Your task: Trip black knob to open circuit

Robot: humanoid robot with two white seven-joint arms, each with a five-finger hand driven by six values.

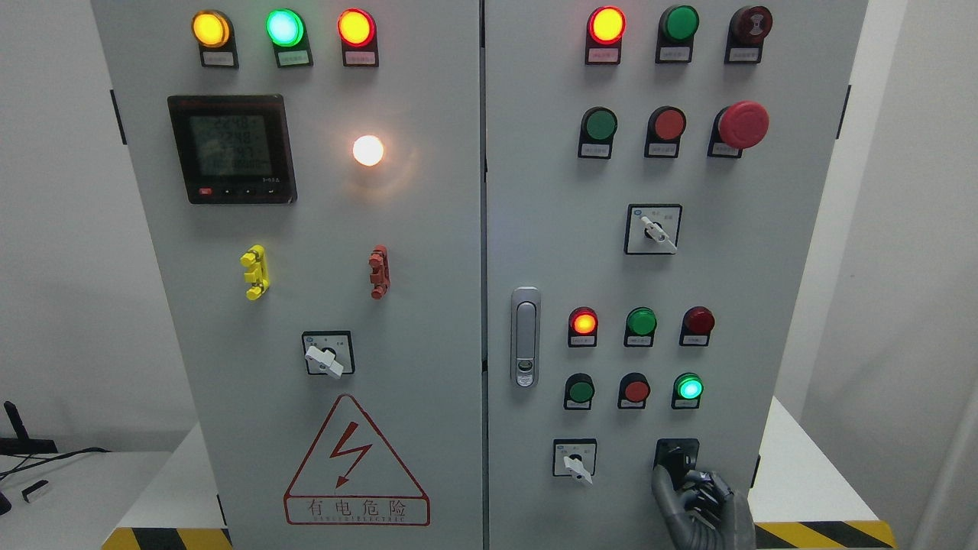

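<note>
Low on the cabinet's right door (764,229), near the bottom right corner: black knob (677,455) on a square black plate, right of a white-handled selector switch (574,461). Directly beneath and against it, right hand (699,508), grey, rising from the bottom edge right of the middle. One finger stretched up along the knob's left side, its tip touching the plate edge; remaining fingers (707,489) curled close together just below the knob, reaching its lower edge. Cannot tell whether actually pinching the knob or merely pressed against it. Knob itself dark, hard to read against its plate, lower part hidden by the fingers.

Above the knob, a row of three buttons, the rightmost lit green (688,387); higher up, a red lit lamp (584,321), another selector (654,229) and a red mushroom button (743,124). Grey door latch (525,336) at the door's left edge.

On the left door (306,229): dark meter display (231,149), glowing white lamp (368,150), red lightning warning triangle (355,462). Cabinet standing on a white surface (802,473) with striped yellow-black edging
</note>
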